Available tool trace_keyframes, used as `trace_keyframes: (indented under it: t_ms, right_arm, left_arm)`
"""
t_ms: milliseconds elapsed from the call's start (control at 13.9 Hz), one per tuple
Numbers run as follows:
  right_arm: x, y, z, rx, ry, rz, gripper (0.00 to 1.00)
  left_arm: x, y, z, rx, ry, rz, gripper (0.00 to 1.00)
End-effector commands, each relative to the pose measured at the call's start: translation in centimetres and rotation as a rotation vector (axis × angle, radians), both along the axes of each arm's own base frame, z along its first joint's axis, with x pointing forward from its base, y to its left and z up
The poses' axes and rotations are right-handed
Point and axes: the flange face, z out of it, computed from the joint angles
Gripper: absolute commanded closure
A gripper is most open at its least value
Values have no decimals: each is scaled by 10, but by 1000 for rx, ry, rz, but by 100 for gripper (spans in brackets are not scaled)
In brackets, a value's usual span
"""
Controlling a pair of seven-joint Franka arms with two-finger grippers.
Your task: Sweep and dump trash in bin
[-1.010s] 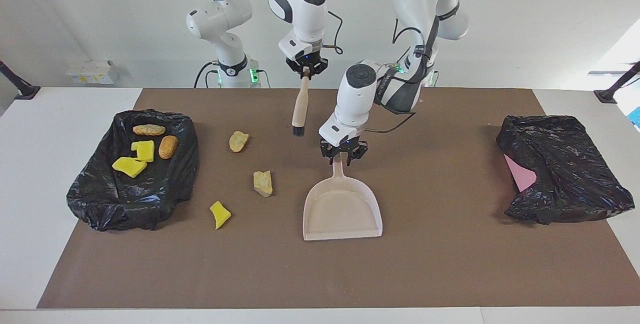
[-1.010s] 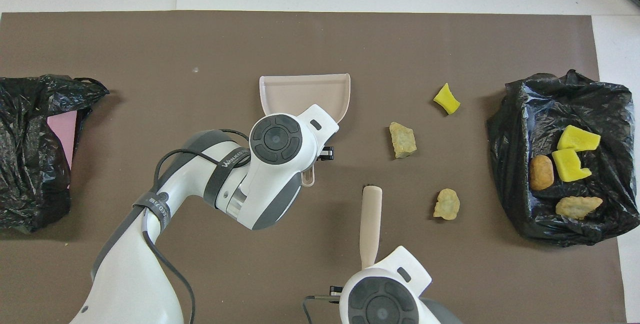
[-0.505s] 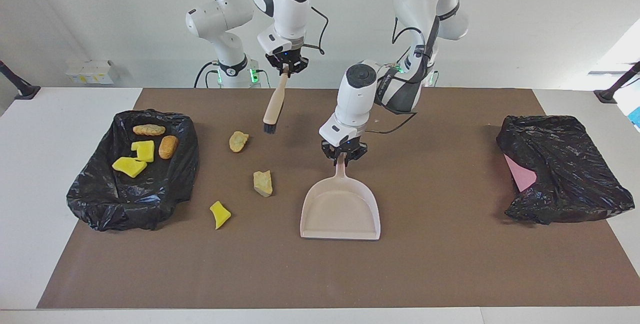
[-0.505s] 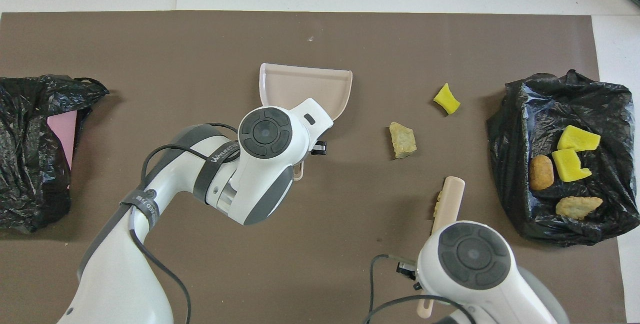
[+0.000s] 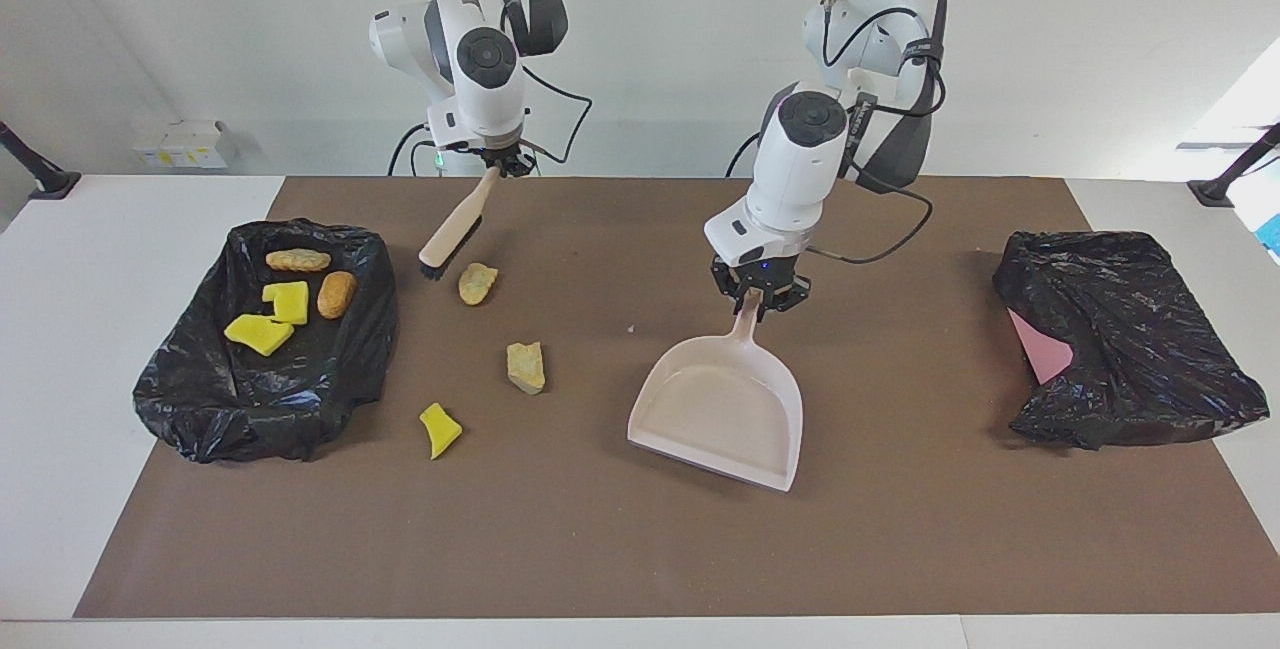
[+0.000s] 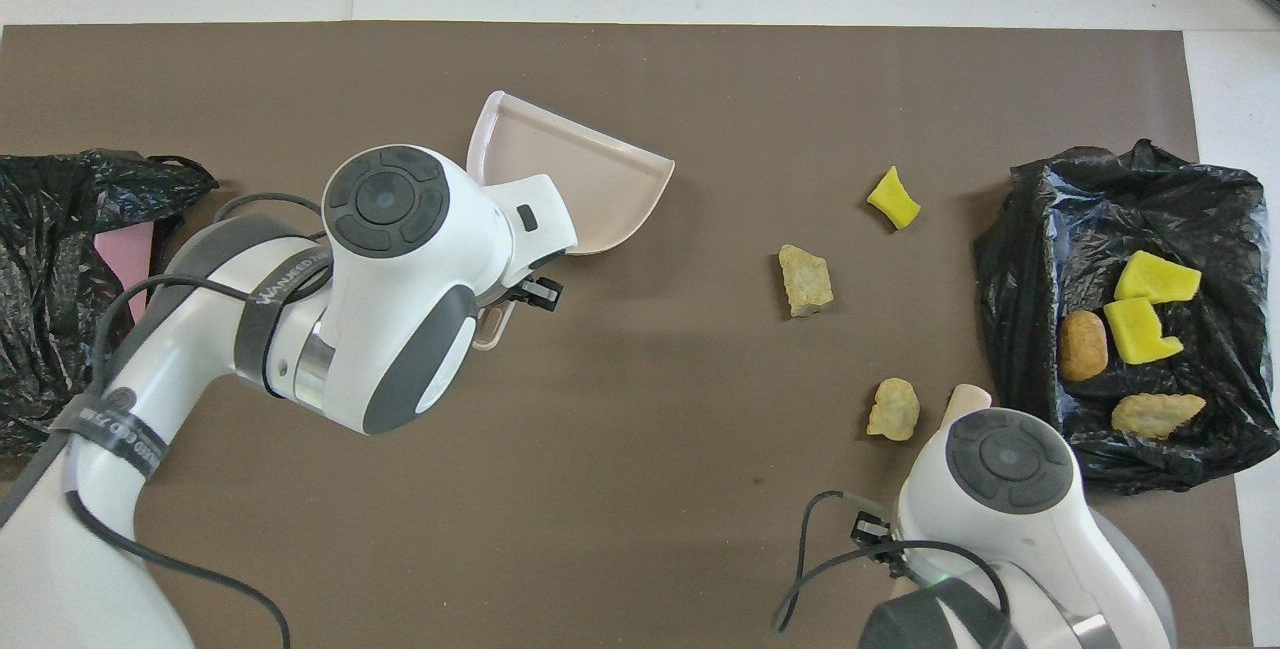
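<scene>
We work on a white table [image 5: 60, 349] under a wide brown mat [image 5: 900, 529]. Toward the right arm's end sits a black-lined bin [image 5: 190, 399] with four scraps of the trash [image 5: 290, 301] already in it; a second crumpled black bag [image 5: 1130, 329] lies toward the left arm's end.

Our left hand [image 5: 758, 301] is clamped on the handle of the pale pink plastic dustpan [image 5: 725, 414], which sits near mid-mat with its open mouth turned away from the robots. Our right hand [image 5: 503, 167] is shut on a beige short-handled brush [image 5: 452, 231] that slopes down, bristles close to the mat between the bin and the nearest scrap.

Three scraps wait on the mat: a tan lumpy chunk [image 5: 477, 282] just beside the bristles, a second pale tan chunk [image 5: 526, 367] farther from the robots, and a yellow foam bit [image 5: 439, 429] farther still.

We judge the sweep is about to start. To do it well, we should turn the pan's mouth toward the scraps and press its lip flat on the mat, then draw the bristles low from the bin's side, gathering each scrap toward the pan without flicking it away.
</scene>
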Motion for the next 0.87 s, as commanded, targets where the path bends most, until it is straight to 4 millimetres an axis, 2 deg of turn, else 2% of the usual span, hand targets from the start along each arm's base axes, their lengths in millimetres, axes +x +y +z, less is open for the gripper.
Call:
trace_keyframes:
  t_ms: [0,216,361,433,505,649,794]
  right_arm:
    - [-16,-11,-17,-4,-42,14,100]
    - [2,-4,-38,35,-76,49,100]
    - [22,5,-43,88,-127,86,100]
    - [30,12,-54,94,-113,101,100]
    - [46,20,-59,110,-133,108,100]
    - [81,26,-58,143,-145,166,100]
    - [120,17,-53,178,-177,214,100]
  left_arm:
    - [3,29,8,26,26,-196,100]
    - [9,44,7,25,34,-269,100]
    - [9,45,5,23,38,-362,100]
    - [8,47,3,22,43,-424,100]
    - [10,55,2,22,51,-454,100]
    - [4,52,-2,29,84,-556,100]
    - [-2,49,-8,31,109,-619,100]
